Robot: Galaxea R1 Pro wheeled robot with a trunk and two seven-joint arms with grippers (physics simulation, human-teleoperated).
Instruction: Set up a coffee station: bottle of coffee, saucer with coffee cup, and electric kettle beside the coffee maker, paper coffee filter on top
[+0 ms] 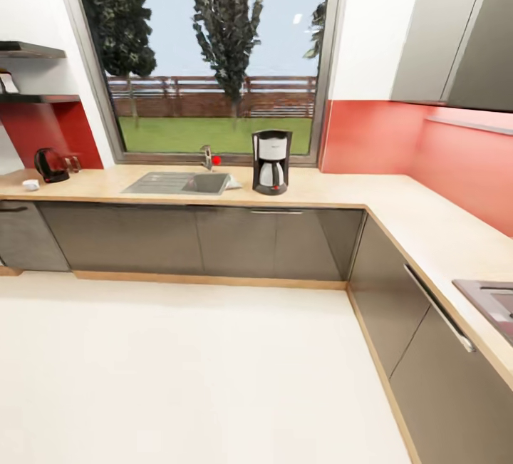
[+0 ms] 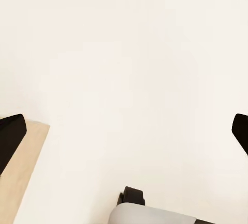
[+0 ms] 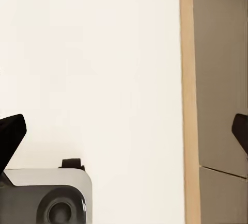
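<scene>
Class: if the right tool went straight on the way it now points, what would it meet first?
Most likely the pale floor; the open right tool points down at it with nothing between, though depth is unclear.

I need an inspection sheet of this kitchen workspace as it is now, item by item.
Surface: beige countertop, L-shaped, with inset sink.
Job's things: coffee maker right of the sink; electric kettle at far left; small white item beside it, too small to identify.
Clutter: nothing seen.
Grippers: left gripper and right gripper open, empty, above the floor.
Cables: nothing seen.
Surroundings: window, red backsplash, grey cabinets, wall shelves.
</scene>
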